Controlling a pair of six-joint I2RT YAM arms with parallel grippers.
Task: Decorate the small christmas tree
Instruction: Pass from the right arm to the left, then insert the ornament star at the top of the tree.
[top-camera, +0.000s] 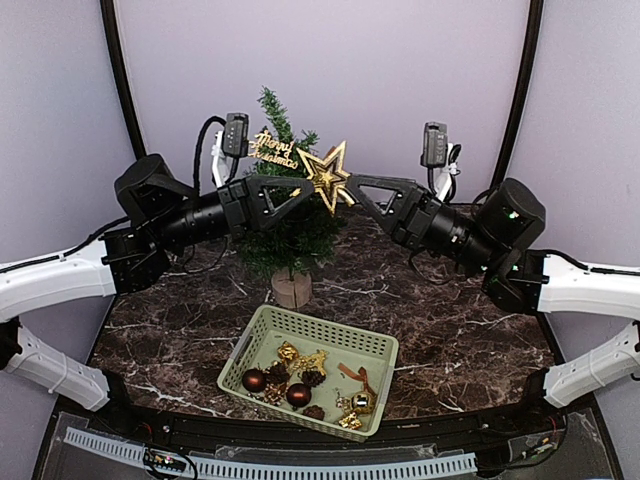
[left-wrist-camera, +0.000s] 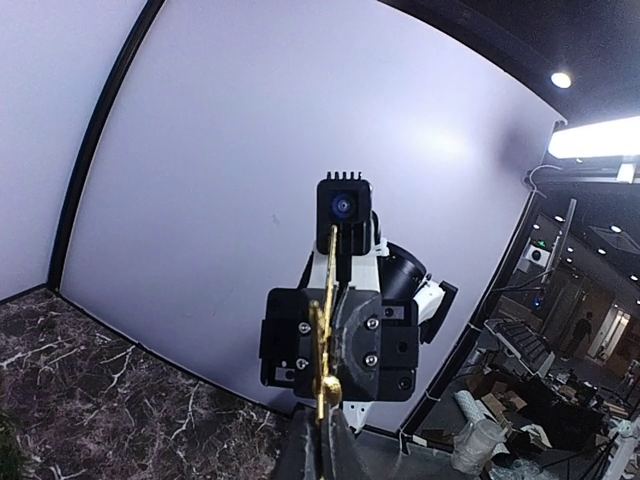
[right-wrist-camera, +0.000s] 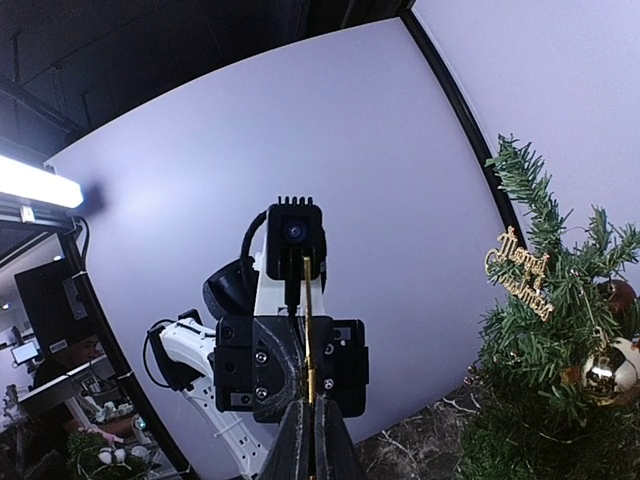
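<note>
A flat gold star (top-camera: 328, 177) hangs in the air in front of the upper branches of the small christmas tree (top-camera: 285, 240). Both grippers pinch it from opposite sides. My left gripper (top-camera: 307, 191) is shut on the star's left side and my right gripper (top-camera: 353, 192) is shut on its right side. The left wrist view shows the star (left-wrist-camera: 326, 330) edge-on, rising from my shut left gripper (left-wrist-camera: 322, 440). In the right wrist view the star (right-wrist-camera: 309, 330) is a thin gold line above my shut right gripper (right-wrist-camera: 313, 425), with the tree (right-wrist-camera: 545, 400) to the right.
A gold "Merry Christmas" sign (top-camera: 272, 148) and a gold ball (right-wrist-camera: 600, 372) hang on the tree, which stands on a wooden stump (top-camera: 291, 290). A green basket (top-camera: 240, 355) near the front edge holds dark red balls (top-camera: 254, 380), pine cones and gold ornaments.
</note>
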